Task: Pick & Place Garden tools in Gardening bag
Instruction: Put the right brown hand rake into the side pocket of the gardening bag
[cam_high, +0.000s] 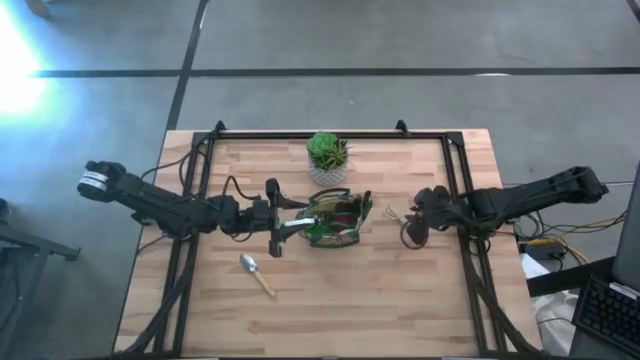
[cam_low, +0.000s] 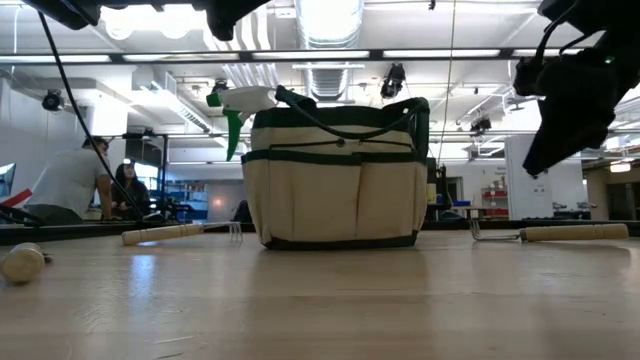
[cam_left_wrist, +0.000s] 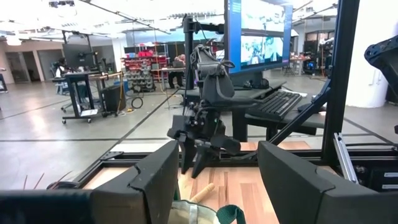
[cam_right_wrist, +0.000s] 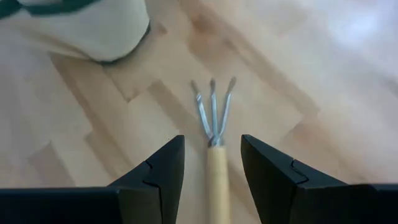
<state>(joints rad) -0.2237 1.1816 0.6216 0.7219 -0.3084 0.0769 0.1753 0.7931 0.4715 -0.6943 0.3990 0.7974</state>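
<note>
Right end effector hangs above the wooden counter, fingers apart, straddling the wooden handle of the rake fork without touching it. The fork lies flat, tines pointing toward the gardening bag, a short gap between them.

Left end effector sits at the bag's left side, above its rim; fingers apart, nothing between them.

Bag stands upright mid-counter. The green-and-white tool sticks out of its top on the left, and red and dark items show inside from above.

Silver trowel lies on the counter in front of the bag, to its left, well clear of both arms. The plant in a white pot stands just behind the bag.
</note>
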